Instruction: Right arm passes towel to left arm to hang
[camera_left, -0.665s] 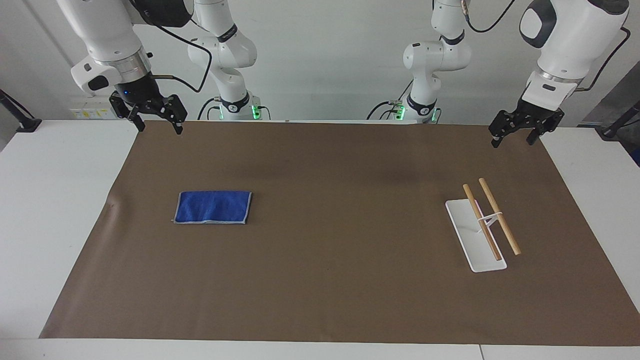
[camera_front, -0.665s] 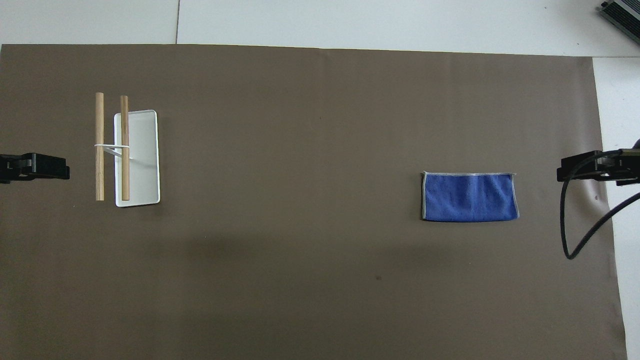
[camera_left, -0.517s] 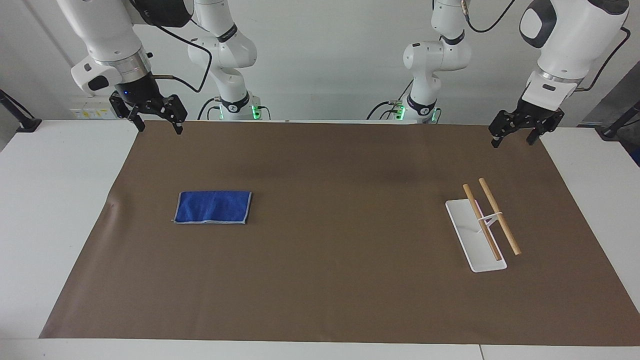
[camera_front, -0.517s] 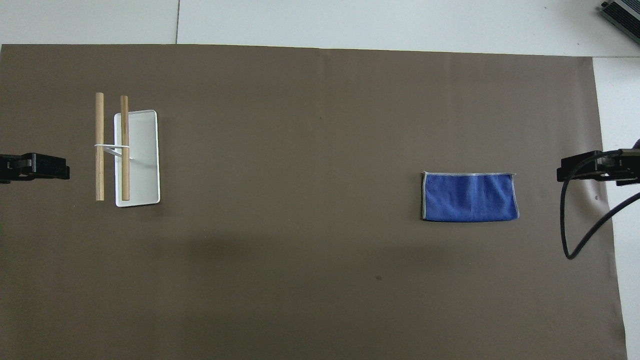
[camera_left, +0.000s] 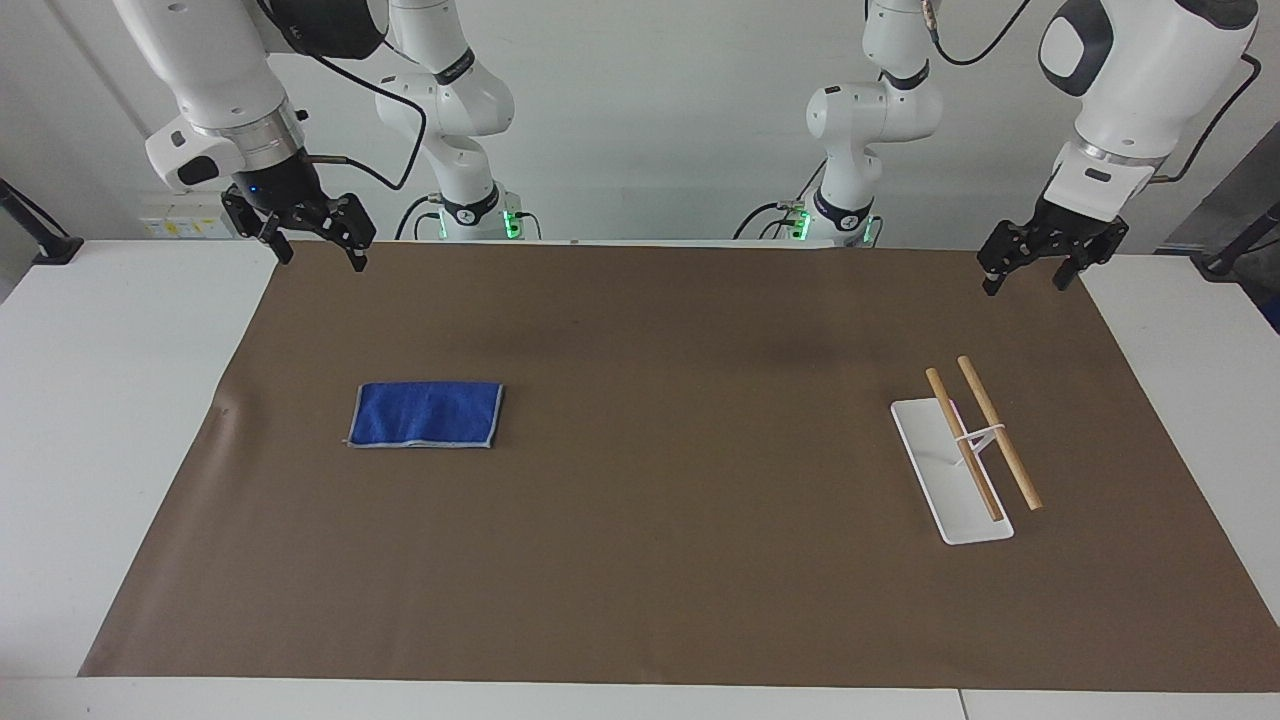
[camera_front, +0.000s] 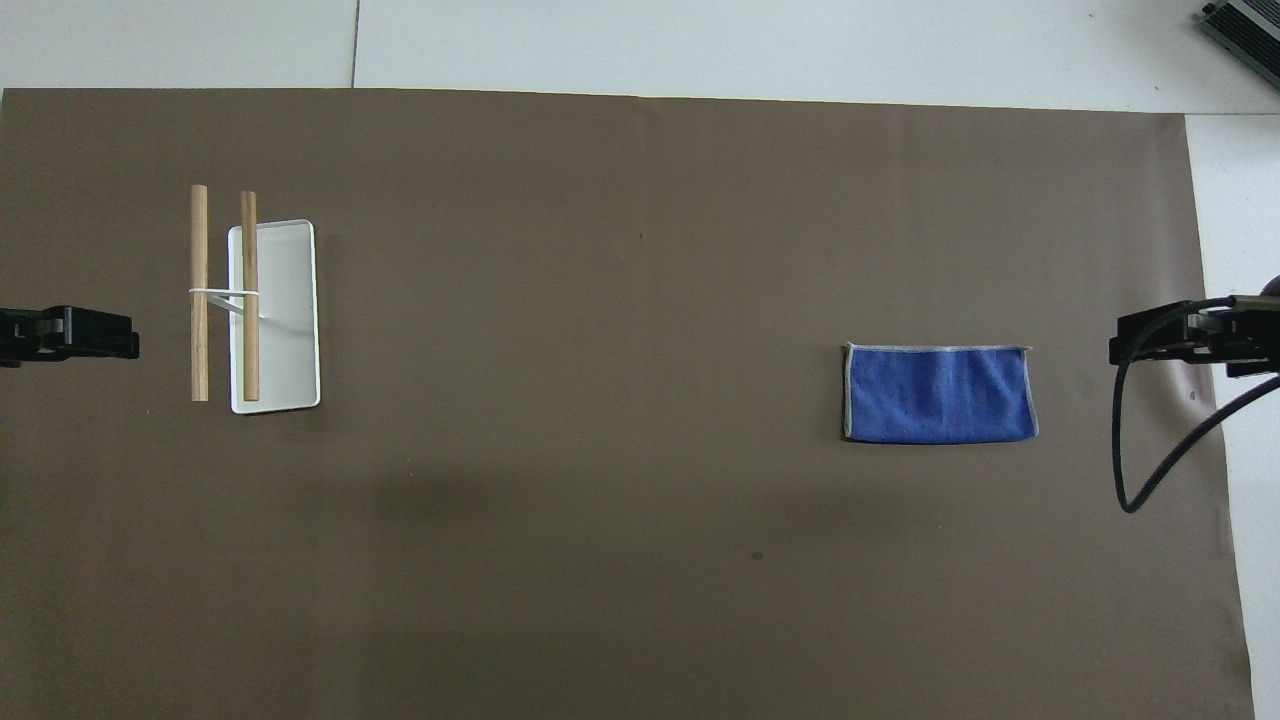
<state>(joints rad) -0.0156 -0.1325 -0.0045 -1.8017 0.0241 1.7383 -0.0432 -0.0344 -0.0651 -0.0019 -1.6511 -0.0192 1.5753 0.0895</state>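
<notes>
- Since the earlier frames, the right tool has been shifted slightly; the towel, the rack and the left tool are unchanged.
- The opening step is judged to be in hand: the reach for the towel, which lies flat on the brown mat toward the right arm's end of the desk, untouched.
- Both tools are held wide and empty, raised over the mat's two short ends; the left arm waits.
- Next, the right tool must be brought over the towel and lowered onto an edge.
- In the overhead view both tools are cut off at the frame edges; the rack's thin stand can hardly be made out, possibly wire.
</notes>
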